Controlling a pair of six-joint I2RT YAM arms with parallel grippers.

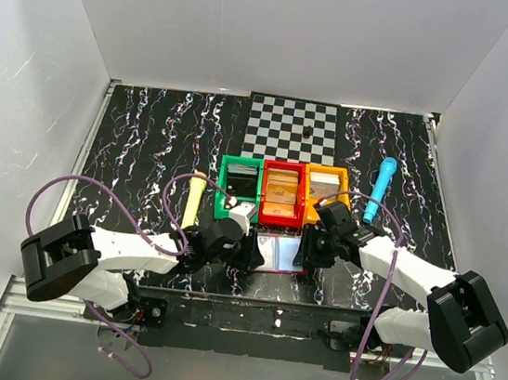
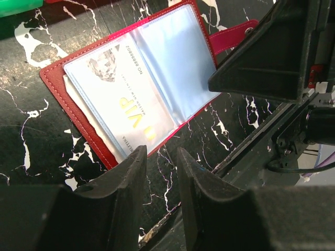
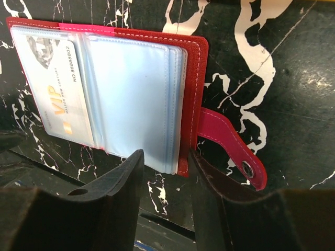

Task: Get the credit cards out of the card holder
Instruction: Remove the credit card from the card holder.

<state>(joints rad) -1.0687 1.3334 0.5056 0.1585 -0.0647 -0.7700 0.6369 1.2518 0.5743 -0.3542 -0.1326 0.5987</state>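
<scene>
Top external view, editor: "What fills it, biggest first?"

Photographer: "A black marbled table (image 1: 148,139), with a chequered mat (image 1: 292,129) at its far middle. The left arm (image 1: 124,250) and right arm (image 1: 403,271) reach in from the near corners and meet at the near centre."

Editor: "And between them?"

Photographer: "Three bins stand in a row, touching: green bin (image 1: 223,186) on the left, red bin (image 1: 279,220) in the middle, orange bin (image 1: 329,170) on the right. Just on the near side of the red bin lies the card holder (image 1: 276,252), close to the table's near edge and between the two claws."

Editor: "Is it open or closed?"

Photographer: "It is spread flat with its clear sleeves (image 3: 136,94) facing up, red border all round. A VIP card (image 2: 123,99) sits in the left-hand sleeve. The pink strap (image 3: 230,146) with its snap trails off to the right."

Editor: "What about the claws?"

Photographer: "The left gripper (image 2: 159,151) hangs at the holder's near edge, its jaws a narrow gap apart with only table showing between them. The right gripper (image 3: 166,157) has its jaws wider apart at the holder's right corner, clamped on nothing."

Editor: "Anything smaller?"

Photographer: "A blue torch-like object lies right of the bins and a yellow one (image 1: 195,196) left of them."
</scene>
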